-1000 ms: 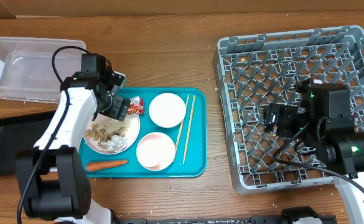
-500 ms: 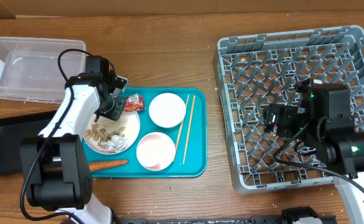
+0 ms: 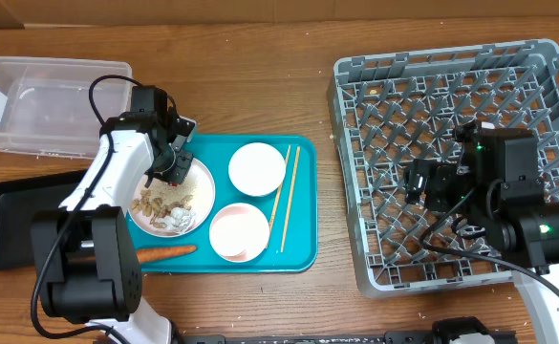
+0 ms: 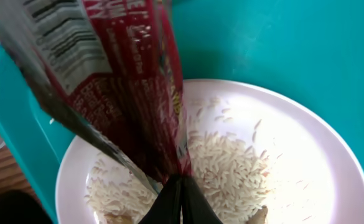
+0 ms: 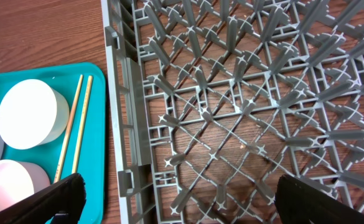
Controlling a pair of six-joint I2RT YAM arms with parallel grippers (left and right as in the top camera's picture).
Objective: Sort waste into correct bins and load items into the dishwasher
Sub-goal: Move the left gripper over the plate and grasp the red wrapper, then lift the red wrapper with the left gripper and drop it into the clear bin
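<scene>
Waste step, I'd say: left gripper (image 4: pixel 180 190) jaws pinch the crinkly red sauce packet (image 4: pixel 132 93). Next it probably swings to the clear plastic rectangular tub (image 3: pixel 59 107) at 10 o'clock. Right gripper (image 5: pixel 191 202) jaws spread wide.

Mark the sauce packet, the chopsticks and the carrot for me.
red sauce packet (image 4: pixel 126 81), left wrist view, middle of its printed red face.
chopsticks (image 3: pixel 290 201), overhead view, midway along one stick.
carrot (image 3: pixel 164 253), overhead view, middle of its body.
</scene>
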